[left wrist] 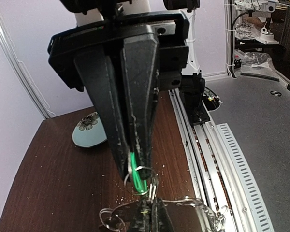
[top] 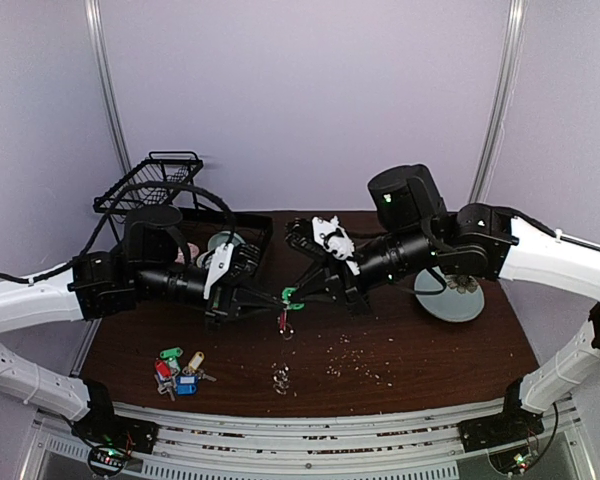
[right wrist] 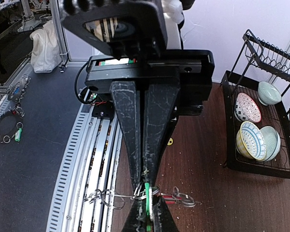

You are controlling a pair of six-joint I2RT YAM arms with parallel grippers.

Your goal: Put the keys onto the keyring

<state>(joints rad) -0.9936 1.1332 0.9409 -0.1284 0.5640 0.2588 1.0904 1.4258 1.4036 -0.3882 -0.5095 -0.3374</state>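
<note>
Dark wooden desk [top: 430,350] across the top view, strewn with pale crumbs. At the back left, a black wire dish rack [top: 145,185] with patterned bowls; to the right, a pale round plate [top: 450,298] under the right arm. Above mid-desk, both arms reaching inward, tip to tip.

Left gripper pressed together, seemingly clamped on the thin silver wire of the keyring [right wrist: 106,197] — loops of it trailing out to either side of the tips, off the desk. Right gripper likewise closed, pinching the green-tagged key [left wrist: 137,178] by its plastic tag. Long axis of the tag in line with the right fingers, pointing straight at the left gripper; key end touching or just beside the wire, too fine to tell which.

Judged as mid-threading: next move likely a small push and twist from the right, toward the held wire, with the left holding firm.

Other keys [top: 178,370] — red, blue, green and tan tags — heaped on the desk near the front left, nearer the left arm. Near centre front, one small loose wire ring [top: 280,378].
</note>
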